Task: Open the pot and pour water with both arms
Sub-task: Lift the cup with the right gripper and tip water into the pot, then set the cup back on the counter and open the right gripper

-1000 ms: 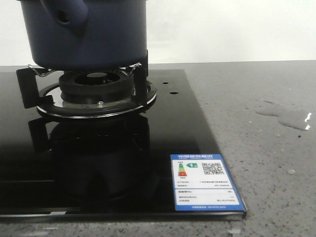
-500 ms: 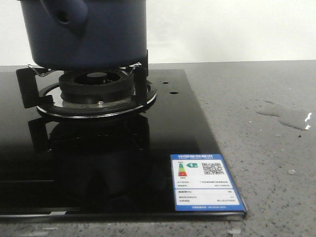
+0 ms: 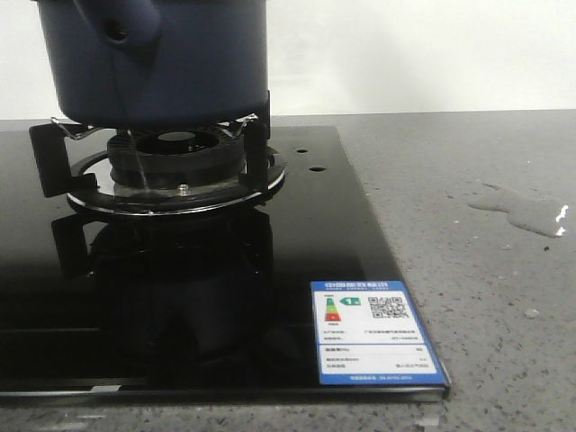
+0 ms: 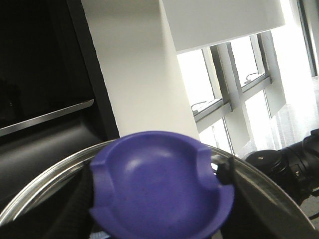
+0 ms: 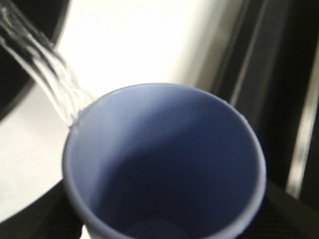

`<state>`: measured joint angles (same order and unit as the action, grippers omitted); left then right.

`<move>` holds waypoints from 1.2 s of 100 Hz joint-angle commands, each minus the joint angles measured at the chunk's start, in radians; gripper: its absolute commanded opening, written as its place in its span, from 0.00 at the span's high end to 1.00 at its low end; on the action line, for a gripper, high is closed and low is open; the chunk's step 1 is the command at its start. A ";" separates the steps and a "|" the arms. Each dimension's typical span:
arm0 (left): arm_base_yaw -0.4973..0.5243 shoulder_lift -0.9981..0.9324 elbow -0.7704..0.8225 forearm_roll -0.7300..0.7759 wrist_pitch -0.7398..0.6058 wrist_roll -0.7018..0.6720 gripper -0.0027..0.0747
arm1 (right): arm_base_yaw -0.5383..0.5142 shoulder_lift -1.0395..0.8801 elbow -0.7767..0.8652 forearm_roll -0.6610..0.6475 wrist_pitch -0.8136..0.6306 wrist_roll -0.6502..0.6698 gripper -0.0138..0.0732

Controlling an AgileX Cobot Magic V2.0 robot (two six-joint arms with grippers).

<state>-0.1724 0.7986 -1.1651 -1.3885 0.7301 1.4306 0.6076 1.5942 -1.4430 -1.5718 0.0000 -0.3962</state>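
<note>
1. Right wrist view shows the light blue cup [image 5: 164, 159] filling the lower frame, mouth toward the camera and tipped. The right gripper's jaws are hidden under it; only dark shapes show at the bottom corners, so how far they stand apart cannot be told, though the cup is most likely in their grip.
2. From the cup's rim a clear stream of water [image 5: 45, 69] leaves toward a dark curved edge at the frame's corner, which may be the pot's rim. The cup's inside looks nearly empty.
3. Left wrist view shows a purple-blue knob [image 4: 159, 186] on a glass lid [image 4: 259, 184] with a metal rim, held up with windows and a wall behind it. Dark gripper parts flank the knob, but the fingertips are covered, so the jaw opening cannot be read; the lid appears to be carried by them.
4. Front view places the pot [image 3: 153, 58] on the burner grate [image 3: 162, 153] of the black glass hob [image 3: 225, 297], its top cut off by the frame.
5. New against the frames half a second and one second back: a thin thread of water now falls below the pot's left underside, across the burner. It was absent in both.
6. Judgement: the pour is under way with the pot open, but some water seems to be missing the pot or running down its wall.
7. A puddle [image 3: 522, 211] on the grey counter [image 3: 468, 342], well right of the hob, looks unchanged.
</note>
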 commanded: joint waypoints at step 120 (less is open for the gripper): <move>-0.010 -0.002 0.019 -0.067 -0.034 -0.008 0.60 | -0.157 -0.299 0.181 0.755 0.375 0.891 0.54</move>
<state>-0.1724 0.7986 -1.1409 -1.3851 0.7320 1.4284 0.5026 1.4082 -1.3445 -0.7947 0.4913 0.3934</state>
